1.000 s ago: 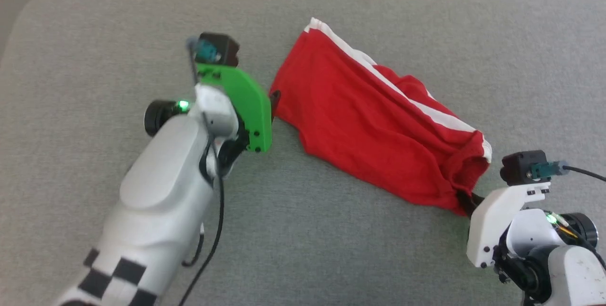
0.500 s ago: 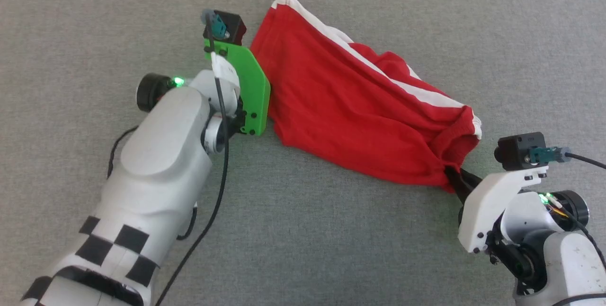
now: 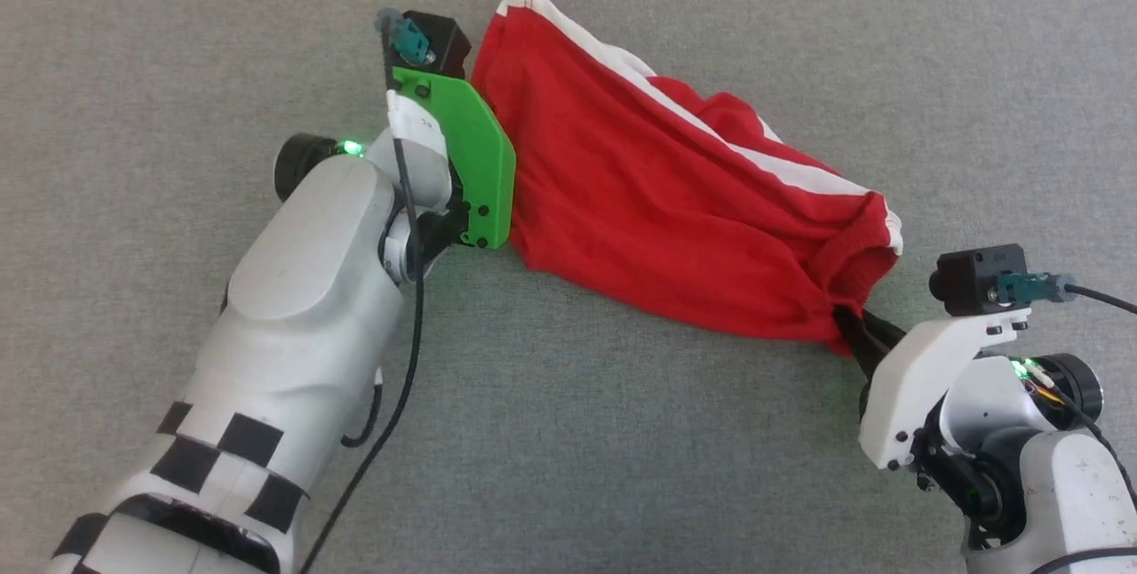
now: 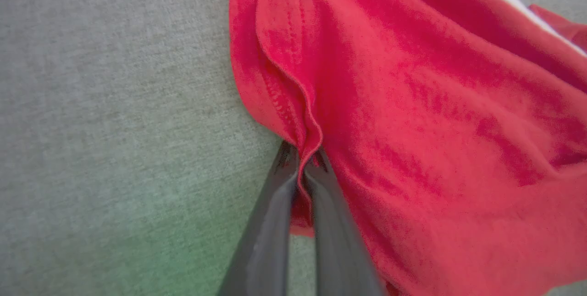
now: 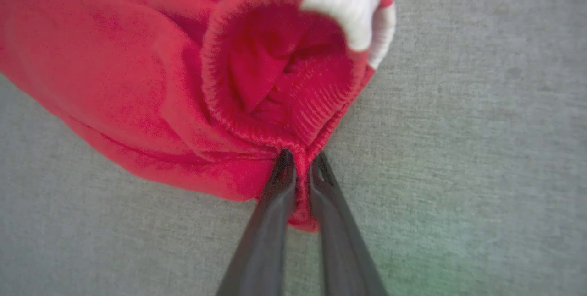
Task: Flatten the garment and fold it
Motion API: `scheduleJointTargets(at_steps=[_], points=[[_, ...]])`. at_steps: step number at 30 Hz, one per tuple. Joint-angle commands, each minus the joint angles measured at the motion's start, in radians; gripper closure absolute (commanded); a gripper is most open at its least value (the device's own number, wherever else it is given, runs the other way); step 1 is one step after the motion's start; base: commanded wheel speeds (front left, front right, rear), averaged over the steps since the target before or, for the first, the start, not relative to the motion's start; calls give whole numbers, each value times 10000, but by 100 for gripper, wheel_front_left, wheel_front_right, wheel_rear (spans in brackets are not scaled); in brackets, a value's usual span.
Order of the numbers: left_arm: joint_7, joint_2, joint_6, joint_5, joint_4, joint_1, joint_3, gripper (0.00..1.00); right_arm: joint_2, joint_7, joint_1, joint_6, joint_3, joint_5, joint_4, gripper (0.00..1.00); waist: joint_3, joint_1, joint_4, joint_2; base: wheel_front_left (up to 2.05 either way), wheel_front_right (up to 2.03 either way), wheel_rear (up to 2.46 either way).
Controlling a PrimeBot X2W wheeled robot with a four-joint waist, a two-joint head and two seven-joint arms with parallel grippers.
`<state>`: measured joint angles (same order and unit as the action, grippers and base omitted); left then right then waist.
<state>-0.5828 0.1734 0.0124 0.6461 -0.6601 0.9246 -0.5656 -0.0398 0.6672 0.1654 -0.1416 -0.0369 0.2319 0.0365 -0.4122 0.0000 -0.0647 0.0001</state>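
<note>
The head camera has dipped downward. The left gripper (image 4: 300, 161) has pushed in closer against the hem of the bright red jersey garment (image 3: 666, 210).

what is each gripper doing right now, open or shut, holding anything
Left gripper: shut on the garment, pinching a stitched hem.
Right gripper: shut on the garment, pinching its ribbed band.

Setting unclear — a grey woven fabric surface (image 3: 568, 467) lies underneath.

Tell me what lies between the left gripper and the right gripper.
The garment spans it in the head view, the left gripper pinching its hem, the right gripper its ribbed edge.
</note>
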Motion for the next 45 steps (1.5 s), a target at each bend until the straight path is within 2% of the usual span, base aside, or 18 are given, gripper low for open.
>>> scheduleJointTargets(at_steps=[1,8,16,22,27,37,39,40,41,42,43,44,45], points=[[19,15,50,92,-136,-308,-2,100,-104,77,-84,109,-167,-29,-453,100,192,0,139,-1,0,0,0],[84,122,78,648,94,-737,392,100,-104,544,-214,109,-332,126,-386,100,1013,0,611,-1,0,0,0],[-296,372,-150,1262,1063,-2100,605,100,-104,1930,-536,109,-832,-351,248,100,2045,0,1281,-1,0,0,0],[-206,638,-603,1556,2330,-3572,787,100,-231,2577,-872,109,-801,-345,489,100,2441,0,1675,-1,0,0,0],[-132,762,-1156,1887,3327,-4979,1009,100,-424,2901,-1119,109,-729,-284,502,100,2650,0,1890,-1,0,0,0],[0,925,-2018,2382,4702,-7490,1243,100,-698,3123,-1612,109,-659,-222,238,100,3006,0,2006,-1,0,0,0],[47,923,-2080,2415,4797,-7635,1274,100,-660,3081,-1721,109,-656,-230,119,100,3046,0,2035,-1,0,0,0],[124,922,-2109,2398,4843,-7676,1299,86,-654,3029,-1770,109,-635,-258,57,100,3064,0,2051,-1,0,0,0],[169,920,-2124,2397,4865,-7702,1317,62,-624,2964,-1792,109,-633,-234,12,100,3079,0,2056,-1,0,0,0],[220,930,-2136,2382,4890,-7722,1333,0,-602,2881,-1812,109,-601,-232,-47,70,3099,0,2056,-1,0,0,0],[257,937,-2147,2373,4908,-7735,1347,0,-611,2836,-1832,109,-534,-248,-93,40,3116,0,2055,-1,0,0,0],[279,946,-2166,2376,4925,-7753,1366,0,-605,2785,-1856,109,-485,-209,-149,0,3151,0,2048,-1,0,0,0],[342,965,-2183,2366,4966,-7765,1406,0,-596,2717,-1876,109,-457,-172,-176,0,3184,0,2039,-1,0,0,0]])
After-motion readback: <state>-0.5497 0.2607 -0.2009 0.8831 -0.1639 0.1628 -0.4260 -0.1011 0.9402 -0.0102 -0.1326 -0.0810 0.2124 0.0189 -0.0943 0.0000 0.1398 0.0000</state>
